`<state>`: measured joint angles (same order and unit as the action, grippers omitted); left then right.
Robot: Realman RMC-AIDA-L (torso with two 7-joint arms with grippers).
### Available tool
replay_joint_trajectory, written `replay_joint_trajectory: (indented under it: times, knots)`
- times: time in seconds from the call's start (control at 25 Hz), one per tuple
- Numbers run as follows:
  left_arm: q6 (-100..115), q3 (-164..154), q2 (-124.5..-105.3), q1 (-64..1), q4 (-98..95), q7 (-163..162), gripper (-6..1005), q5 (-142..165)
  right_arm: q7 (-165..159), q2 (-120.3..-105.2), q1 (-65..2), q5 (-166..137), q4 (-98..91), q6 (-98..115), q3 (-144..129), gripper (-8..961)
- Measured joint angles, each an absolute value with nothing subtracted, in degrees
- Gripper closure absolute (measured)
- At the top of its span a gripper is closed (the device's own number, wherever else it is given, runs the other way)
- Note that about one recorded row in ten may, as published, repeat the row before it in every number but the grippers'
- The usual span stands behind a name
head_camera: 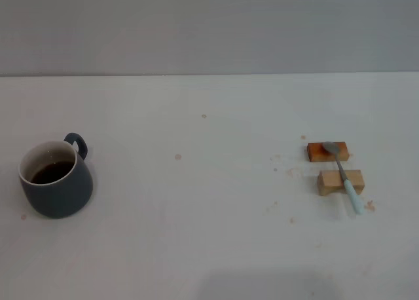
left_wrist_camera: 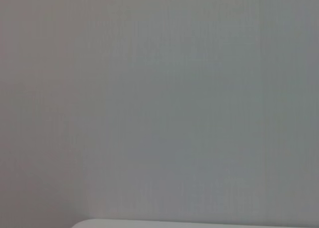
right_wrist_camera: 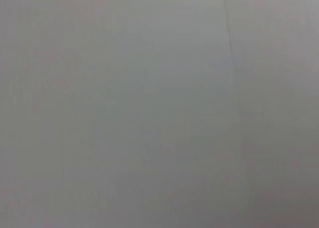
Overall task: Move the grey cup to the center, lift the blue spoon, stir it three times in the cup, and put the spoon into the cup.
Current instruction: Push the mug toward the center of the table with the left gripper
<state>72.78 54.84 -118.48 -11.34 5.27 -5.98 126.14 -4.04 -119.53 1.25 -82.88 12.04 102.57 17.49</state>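
Observation:
The grey cup point(head_camera: 55, 181) stands upright at the left of the white table point(head_camera: 209, 234) in the head view, its loop handle turned to the far right and dark liquid inside its white wall. At the right, the blue spoon point(head_camera: 344, 174) lies across two small wooden blocks, silver bowl on the far block and pale blue handle reaching toward the near edge. Neither gripper shows in any view. Both wrist views hold only a plain grey surface, save for a white edge at the bottom of the left one.
The far wooden block point(head_camera: 327, 150) is orange-brown and the near wooden block point(head_camera: 340, 182) is pale. Small stains dot the tabletop around them. A grey wall point(head_camera: 209, 25) rises behind the table's far edge.

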Motion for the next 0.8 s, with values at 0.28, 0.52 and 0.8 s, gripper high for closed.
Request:
replay_joint_trajectory:
  times: [0.28,0.52,0.8]
  knots:
    - [72.69,54.83,-118.46,-11.33,5.26,-5.98,1001,126.22,-4.04,-119.53,1.23,-82.88,12.04,102.57,17.40,179]
    - [72.18,54.42,-118.29,-11.79,4.76,-5.77,1001,126.42,-4.04,-119.53,1.23,-82.88,12.04,102.57,17.40,178]
    - [69.72,54.07,-118.30,-12.71,5.11,-0.50,1001,126.44,-4.04,-119.53,1.39,-82.88,12.04,103.07,17.52,179]
